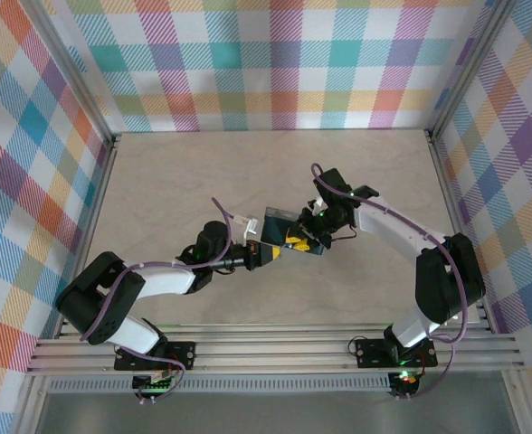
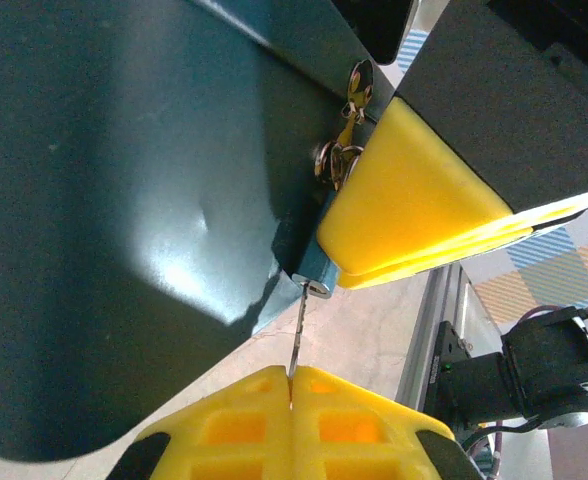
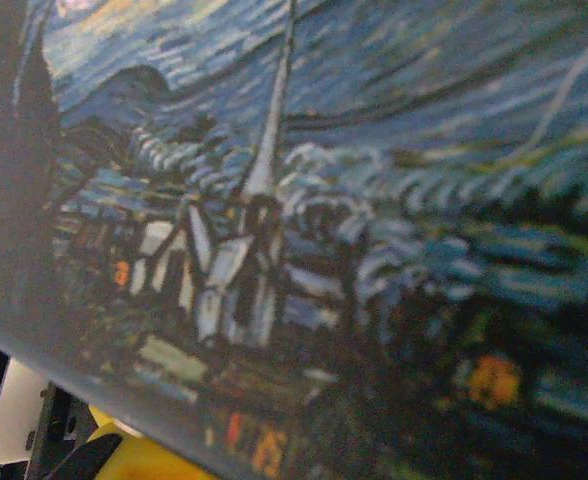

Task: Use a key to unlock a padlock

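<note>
**Item:** small light-blue padlock (image 2: pixel 315 272) with a pale brassy end. In the left wrist view it sits at centre frame, brassy end facing down. It lies against the lower edge of the dark-blue rectangular painted tin (image 2: pixel 124 200).

**Key:** thin silvery metal key (image 2: pixel 296 335). Its blade runs straight up from the lower centre of the frame, and its tip meets the brassy end. How far it has entered cannot be told.

**Left gripper** (image 2: pixel 292 376): yellow fingers pressed together on the key's lower end.

**Right gripper** (image 2: pixel 346 262): yellow fingers drawn narrow at right of centre, with the padlock at their tips and seemingly clamped between them.

**Attached:** the tin's metal clasp, just above the padlock beside the tin's edge.

**Hidden or unclear:**
- Most of the padlock body is covered by the right gripper's fingers. The shackle cannot be made out.
- In the top external view both grippers (image 1: pixel 270 256) (image 1: pixel 300 240) meet at the tin (image 1: pixel 277 221) above the beige table (image 1: pixel 248 172). The padlock is too small to pick out there.
- The right wrist view is blurred. It shows the tin's swirl-painted face (image 3: pixel 324 200) up close and a yellow finger (image 3: pixel 149 462) cut off at the lower left.
</note>
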